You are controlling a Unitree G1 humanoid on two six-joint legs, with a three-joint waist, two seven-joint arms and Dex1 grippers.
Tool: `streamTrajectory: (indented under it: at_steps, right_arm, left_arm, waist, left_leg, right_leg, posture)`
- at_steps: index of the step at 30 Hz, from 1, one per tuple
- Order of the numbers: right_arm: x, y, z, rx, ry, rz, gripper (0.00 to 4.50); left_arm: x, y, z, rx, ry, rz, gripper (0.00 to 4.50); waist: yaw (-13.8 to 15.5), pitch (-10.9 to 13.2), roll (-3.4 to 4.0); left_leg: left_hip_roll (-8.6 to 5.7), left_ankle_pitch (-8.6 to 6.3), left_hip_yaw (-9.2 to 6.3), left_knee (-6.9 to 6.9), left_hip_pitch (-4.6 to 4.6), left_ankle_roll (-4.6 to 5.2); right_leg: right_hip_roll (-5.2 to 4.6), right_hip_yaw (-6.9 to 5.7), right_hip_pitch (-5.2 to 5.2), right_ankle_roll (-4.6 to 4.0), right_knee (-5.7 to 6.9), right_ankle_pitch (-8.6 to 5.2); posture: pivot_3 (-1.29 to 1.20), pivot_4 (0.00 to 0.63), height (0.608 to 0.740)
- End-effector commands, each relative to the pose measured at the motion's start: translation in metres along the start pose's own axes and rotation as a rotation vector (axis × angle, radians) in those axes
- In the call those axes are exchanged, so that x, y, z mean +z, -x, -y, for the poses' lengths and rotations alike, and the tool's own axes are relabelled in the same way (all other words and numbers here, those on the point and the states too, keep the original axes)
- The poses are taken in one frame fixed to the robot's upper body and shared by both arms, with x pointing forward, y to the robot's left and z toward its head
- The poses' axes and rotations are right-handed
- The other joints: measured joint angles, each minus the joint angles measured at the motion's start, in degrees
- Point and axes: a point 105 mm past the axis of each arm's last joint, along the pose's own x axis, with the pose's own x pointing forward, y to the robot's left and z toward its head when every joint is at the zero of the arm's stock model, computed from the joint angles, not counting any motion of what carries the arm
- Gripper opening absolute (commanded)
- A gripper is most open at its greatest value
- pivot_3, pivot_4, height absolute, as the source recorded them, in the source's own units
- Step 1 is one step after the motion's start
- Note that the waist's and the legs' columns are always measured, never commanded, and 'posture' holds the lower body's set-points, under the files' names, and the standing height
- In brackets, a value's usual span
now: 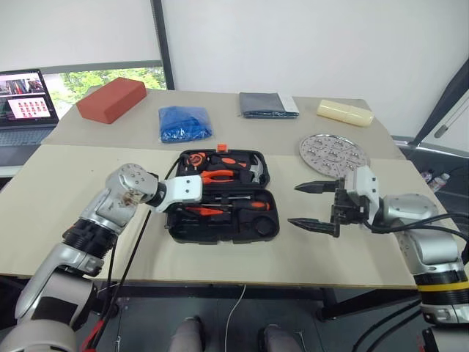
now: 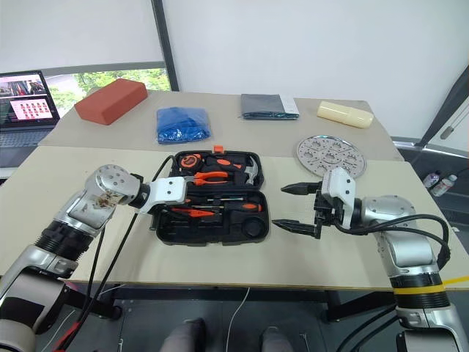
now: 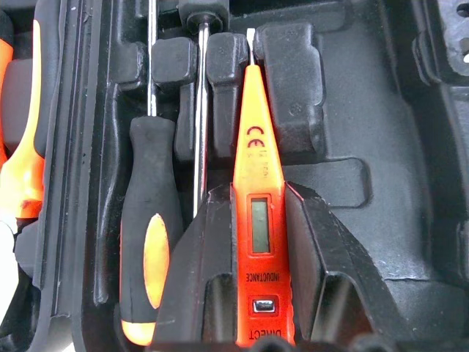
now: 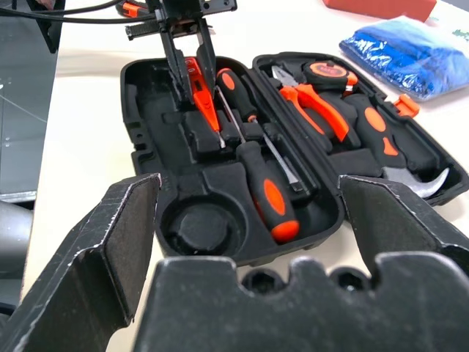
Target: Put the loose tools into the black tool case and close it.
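**Left jaws grip orange tester inside open tool case**

Left eye view: a black tool case (image 1: 220,198) lies open near the middle of a beige worktop (image 1: 66,205), with its lid half on the far side. The left gripper (image 1: 185,206) reaches into the near half from the left. The right gripper (image 1: 314,205) hovers just right of the case, clear of it, its jaws spread wide and holding nothing. Pliers (image 1: 220,176) and a tape measure (image 1: 196,158) sit in the far half; a screwdriver (image 1: 245,206) lies in the near half. Further back on the worktop are a red block (image 1: 111,100), a blue bag (image 1: 183,122), a dark folded cloth (image 1: 267,104), a pale yellow block (image 1: 344,112) and a round perforated metal disc (image 1: 333,152). A laptop (image 1: 26,106) stands at the far left.

Left wrist view: the jaws are nearly closed on a small orange hand tool (image 3: 258,220) with a little display window, clamped from both sides, its thin tip pointing into the moulded slots. Just beside it a black-and-orange screwdriver (image 3: 150,242) lies in its slot.

Right wrist view: two wide-apart black fingers (image 4: 95,249) frame the open case (image 4: 168,242). A second screwdriver (image 4: 267,191) rests in the near half beside an empty round recess.
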Motion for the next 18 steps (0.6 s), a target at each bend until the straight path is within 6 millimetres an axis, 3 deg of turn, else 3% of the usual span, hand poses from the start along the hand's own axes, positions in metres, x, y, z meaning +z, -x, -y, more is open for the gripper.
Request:
streamTrajectory:
  at_steps: [1,6,8,10,13,16,18]
  right_arm:
    - [0.015,0.000,0.001,0.012,0.037,0.004,4.50]
    - [0.018,-0.004,-0.003,0.039,0.029,0.010,4.50]
    - [0.019,-0.004,-0.004,0.054,0.024,0.013,4.50]
    - [0.019,-0.002,-0.005,0.063,0.018,0.016,4.50]
    - [0.019,0.002,-0.007,0.072,0.013,0.019,4.50]
    - [0.023,0.002,-0.005,0.060,0.005,0.051,4.50]
    - [0.024,0.001,-0.006,0.061,0.002,0.064,4.50]
  left_arm:
    - [0.000,-0.006,-0.001,0.016,-0.001,-0.026,0.47]
    - [0.005,-0.009,0.004,-0.012,0.014,0.000,0.47]
    - [0.009,-0.002,0.001,0.013,0.021,0.063,1.47]
    - [0.013,0.006,-0.004,0.053,0.007,0.134,2.07]
    - [0.021,0.017,-0.011,0.111,-0.003,0.266,2.07]
    - [0.030,0.022,-0.019,0.191,0.156,0.474,2.07]
    - [0.027,0.015,-0.018,0.201,0.228,0.507,1.56]
  waist:
    - [0.0,0.0,0.01]
    - [0.1,0.0,0.03]
    - [0.1,0.0,0.03]
    - [0.1,0.0,0.03]
    - [0.1,0.0,0.03]
    - [0.2,0.0,0.03]
    - [0.2,0.0,0.04]
  left_leg:
    - [0.00,0.00,0.00,0.00,0.00,0.01]
    - [0.00,0.01,-0.01,0.14,0.00,0.02]
    - [0.00,0.01,-0.02,0.18,-0.02,0.02]
    - [0.00,0.01,-0.01,0.17,-0.02,0.02]
    - [0.01,0.02,-0.03,0.17,-0.09,0.03]
    - [0.00,0.02,-0.03,0.20,-0.10,0.04]
    - [0.00,0.03,-0.06,0.26,-0.10,0.05]
  right_leg:
    - [0.00,0.00,0.00,0.00,0.01,0.01]
    - [0.00,0.00,0.06,0.07,0.02,0.06]
    - [0.00,0.01,0.06,0.09,0.01,0.08]
    - [0.00,0.01,0.06,0.09,0.01,0.08]
    - [0.00,0.00,-0.02,0.06,0.03,0.10]
    - [0.00,0.01,0.01,0.08,0.01,0.12]
    - [0.00,-0.02,0.07,0.11,0.02,0.13]
  posture:
    - [0.00,0.150,0.740]
    - [0.00,0.150,0.740]
    - [0.00,0.150,0.740]
    - [0.00,0.150,0.740]
    - [0.00,0.150,0.740]
    - [0.00,0.150,0.740]
    - [0.00,0.150,0.740]
